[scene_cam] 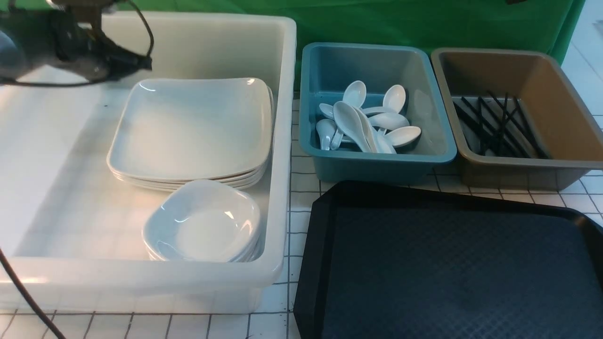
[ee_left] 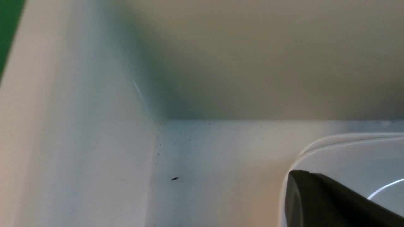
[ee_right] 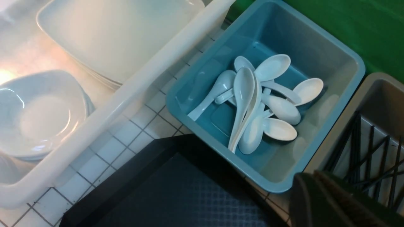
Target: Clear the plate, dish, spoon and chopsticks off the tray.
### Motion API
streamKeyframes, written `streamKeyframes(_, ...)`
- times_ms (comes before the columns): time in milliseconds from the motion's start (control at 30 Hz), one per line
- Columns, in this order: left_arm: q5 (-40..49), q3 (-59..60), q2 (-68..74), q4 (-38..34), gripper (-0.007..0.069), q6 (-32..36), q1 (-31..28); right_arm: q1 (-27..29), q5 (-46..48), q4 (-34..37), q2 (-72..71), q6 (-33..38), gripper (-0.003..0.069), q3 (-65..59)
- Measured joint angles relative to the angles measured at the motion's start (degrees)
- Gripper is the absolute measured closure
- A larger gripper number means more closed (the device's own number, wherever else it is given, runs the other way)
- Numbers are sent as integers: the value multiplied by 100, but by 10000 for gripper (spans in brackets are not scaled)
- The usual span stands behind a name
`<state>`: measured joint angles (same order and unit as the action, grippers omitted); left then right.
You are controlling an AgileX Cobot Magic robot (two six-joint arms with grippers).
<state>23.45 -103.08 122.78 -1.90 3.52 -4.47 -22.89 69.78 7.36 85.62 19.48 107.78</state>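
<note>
Fingers of the left gripper are pressed together, empty, just above the far-left corner of the glossy white plate, which seemingly tops a stack. Right gripper, also closed, hovers beside piled spoons and black chopsticks lying crisscrossed; tray bare.

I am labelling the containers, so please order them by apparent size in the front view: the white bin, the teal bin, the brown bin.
Largest to smallest, as they look:
1. white bin, clearly the largest.
2. and 3. teal bin and brown bin: they look about alike; the brown one is cut by the picture's edge, so I do not rank them.
</note>
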Motion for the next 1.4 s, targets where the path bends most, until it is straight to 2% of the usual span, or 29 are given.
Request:
streamKeyframes(167, 653, 0, -666, -669, 620, 152, 68, 0, -70, -52, -18, -155, 654, 0)
streamKeyframes(200, 1115, 0, -1009, -1069, 620, 484, 143, 0, -155, -180, -57, -346, 654, 0)
streamKeyframes(300, 1767, 0, -1597, -1472, 620, 1080, 429, 0, -185, -469, -197, -608, 654, 46)
streamKeyframes(333, 1801, 0, -1597, -1479, 620, 1080, 429, 0, -191, -488, -198, -623, 654, 52)
streamKeyframes(533, 2685, 24, -2815, -1479, 620, 1306, 1315, 0, -154, -1112, -1016, -1073, 654, 79)
streamKeyframes(700, 2876, 778, -4020, -1502, 620, 1372, 1984, 0, -341, -1431, -1982, -1383, 654, -335)
streamKeyframes(833, 2474, 2084, -5172, -1524, 620, 1300, 2545, 0, -1205, -1442, -3132, -1575, 654, -1591)
streamKeyframes(967, 1606, 3833, -6434, -1527, 620, 1234, 2830, 0, -2715, -1442, -4673, -1839, 654, -3535)
streamKeyframes(1033, 1297, 4406, -6857, -1520, 620, 1143, 2847, 0, -3283, -1442, -5074, -1909, 654, -4202)
streamKeyframes(1100, 646, 5572, -7748, -1506, 620, 947, 2860, 0, -4530, -1444, -6034, -2218, 654, -5579)
streamKeyframes(1167, 376, 6054, -8136, -1506, 620, 901, 2865, 0, -5060, -1444, -6487, -2482, 654, -6155)
streamKeyframes(1200, 45, 6632, -8623, -1506, 620, 823, 2865, 0, -5753, -1444, -6948, -2722, 654, -6927)
streamKeyframes(1400, -993, 8002, -9880, -1506, 620, 529, 2865, 0, -7214, -1444, -7906, -2930, 637, -8424)
